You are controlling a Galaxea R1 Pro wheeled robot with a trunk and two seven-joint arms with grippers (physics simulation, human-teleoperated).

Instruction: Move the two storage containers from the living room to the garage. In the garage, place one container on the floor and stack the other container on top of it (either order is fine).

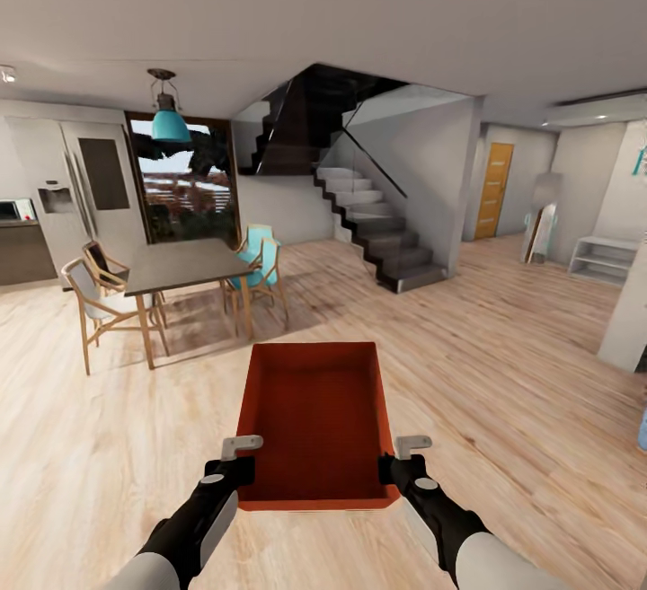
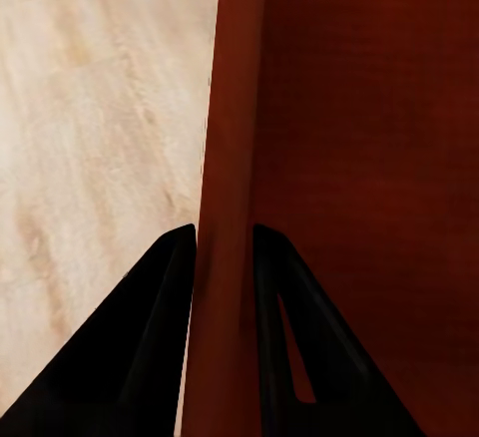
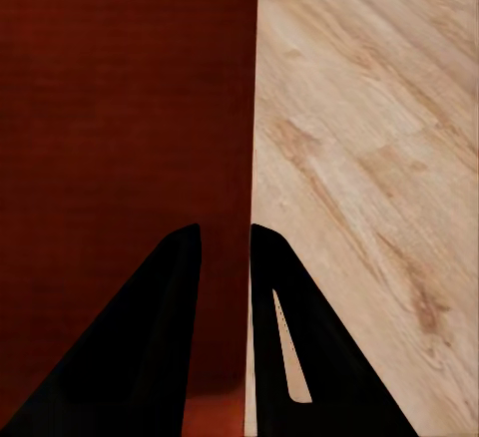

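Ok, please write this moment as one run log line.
phase: carrying | storage container: held, empty | left gripper: on left wall | right gripper: on right wall | floor: wood-plank

Red-orange, plain-walled rectangular plastic storage bin (image 1: 316, 419) over a light wood-plank floor (image 1: 503, 365) with pale streaky grain. Black-fingered grippers, left (image 1: 241, 455) and right (image 1: 402, 455), with pale grey pads and white forearms. Beyond, a dark grey-topped wooden dining table (image 1: 180, 265), teal-cushioned wooden chairs (image 1: 259, 268), a teal pendant lamp (image 1: 169, 123), a dark grey staircase (image 1: 382, 231) and an orange door (image 1: 494, 190).
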